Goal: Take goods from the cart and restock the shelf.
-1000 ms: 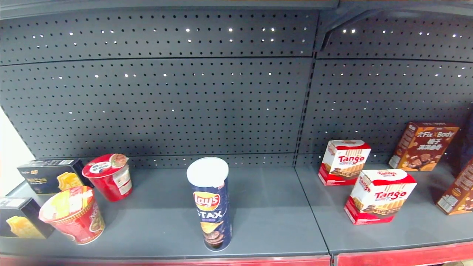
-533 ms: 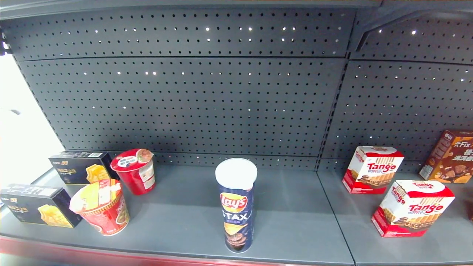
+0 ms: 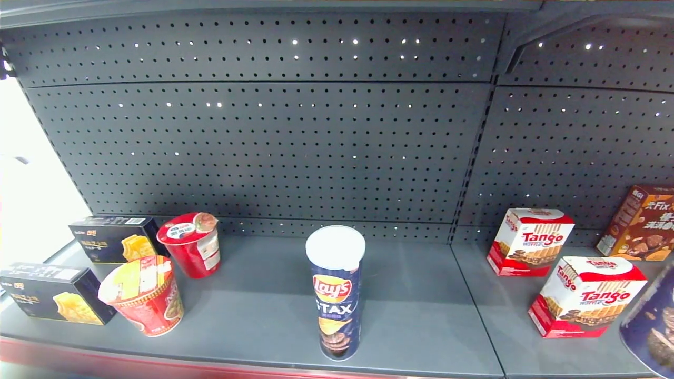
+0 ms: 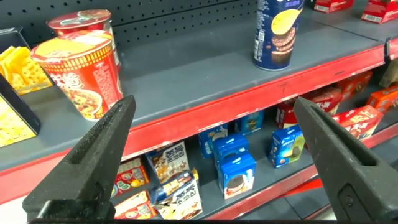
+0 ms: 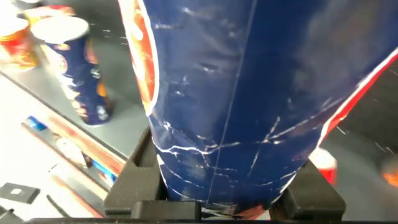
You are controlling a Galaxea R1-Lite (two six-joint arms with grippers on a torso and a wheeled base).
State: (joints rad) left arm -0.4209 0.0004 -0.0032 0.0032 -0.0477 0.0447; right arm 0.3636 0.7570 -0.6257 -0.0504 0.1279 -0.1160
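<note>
On the grey shelf (image 3: 416,310) a dark blue chips can (image 3: 335,292) with a white lid stands upright near the front middle. A second dark blue chips can (image 3: 650,329) pokes in at the lower right corner of the head view, in front of the wafer boxes. My right gripper (image 5: 224,196) is shut on this held can (image 5: 236,93), its black fingers (image 5: 134,186) pressed to both sides. The standing can (image 5: 78,68) lies beyond it. My left gripper (image 4: 211,162) hangs open with nothing in it, in front of the shelf's red edge (image 4: 249,102).
Two red cup noodles (image 3: 142,302) (image 3: 190,245) and two black boxes (image 3: 52,292) (image 3: 113,239) fill the shelf's left end. Two red-and-white wafer boxes (image 3: 529,242) (image 3: 584,295) and a brown box (image 3: 640,223) stand right. Bare shelf lies either side of the standing can. A lower shelf holds blue boxes (image 4: 236,168).
The head camera shifted early on, sliding the whole picture to the right. Since half a second ago the held blue can has come into the lower right corner.
</note>
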